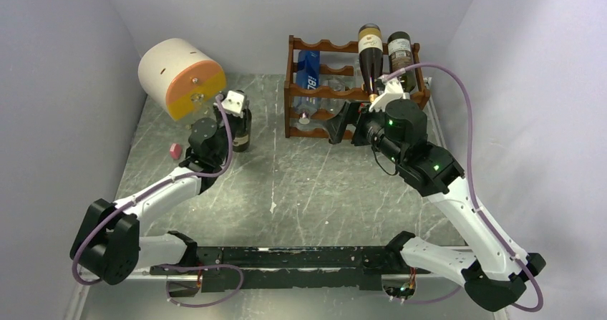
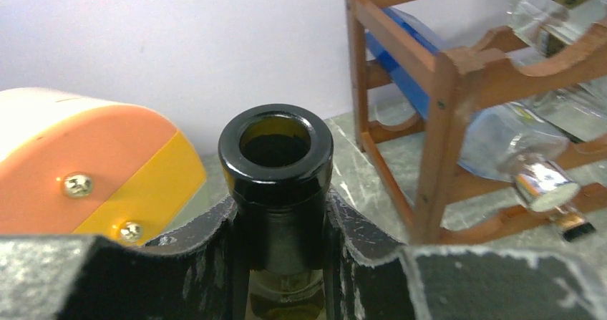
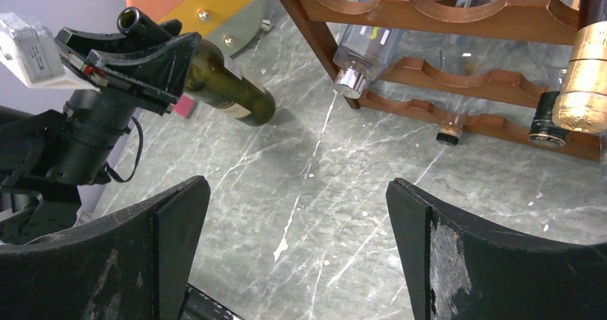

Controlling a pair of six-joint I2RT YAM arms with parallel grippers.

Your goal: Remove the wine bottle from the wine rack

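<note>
- Left fingers point(image 2: 207, 263), nearest the left wrist camera, are clenched on the neck of the wine bottle point(image 2: 275, 155), one on each side just below its open black mouth.
- The wine bottle is held off the wine rack point(image 2: 436, 119), which is seen to the right of the left fingers and well apart from them.
- Whether the bottle's base rests on the grey marbled worktop point(image 1: 308, 184) cannot be told.
- An orange, yellow and white drum point(image 2: 93, 170) is seen just to the left of the left fingers.
- Right fingers point(image 3: 164, 255) are spread wide and released; nothing is grasped, and only worktop is seen between them.
- The wine rack is found just ahead of the right fingers.
- A clear bottle with a blue label point(image 1: 308, 73) is seen lying in its left side.
- A gold-foiled dark bottle point(image 1: 370, 55) and a second dark bottle point(image 1: 401, 51) are seen at its upper right.
- A small pink object point(image 1: 175, 149) is seen on the worktop, to the left of the left fingers and nearer the arm bases.
</note>
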